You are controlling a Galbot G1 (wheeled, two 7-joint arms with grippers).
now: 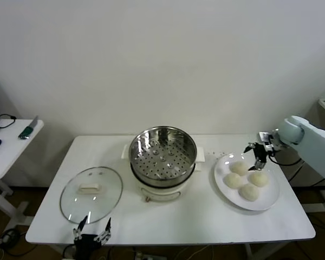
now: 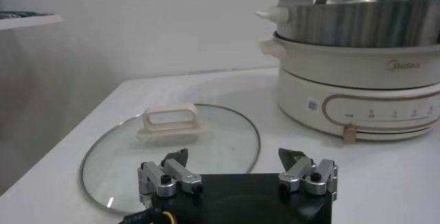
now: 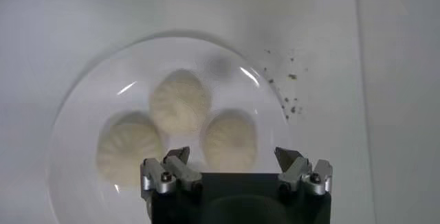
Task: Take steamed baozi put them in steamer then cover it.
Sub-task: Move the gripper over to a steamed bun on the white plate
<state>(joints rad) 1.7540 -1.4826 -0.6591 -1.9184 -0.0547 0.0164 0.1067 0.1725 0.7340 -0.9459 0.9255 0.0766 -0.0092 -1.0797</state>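
Note:
Four cream-white baozi [image 1: 248, 180] lie on a flat white plate [image 1: 273, 202] at the table's right. My right gripper [image 1: 258, 160] hovers open over the plate's far edge, above the farthest baozi [image 1: 239, 167]; its wrist view shows three baozi [image 3: 180, 102] below the open fingers [image 3: 175, 159]. The steel steamer [image 1: 163, 153] stands empty on its cream pot base [image 1: 161, 191] at the table's centre. The glass cover [image 1: 91, 193] lies flat on the table at the left, handle [image 2: 170, 118] up. My left gripper [image 1: 93, 228] is open and empty at the front table edge, just short of the cover.
A small side table [image 1: 5, 147] with a green-handled tool [image 1: 28, 130] stands at the far left. A wall runs behind the table. Dark crumbs [image 3: 285, 95] lie on the table beside the plate.

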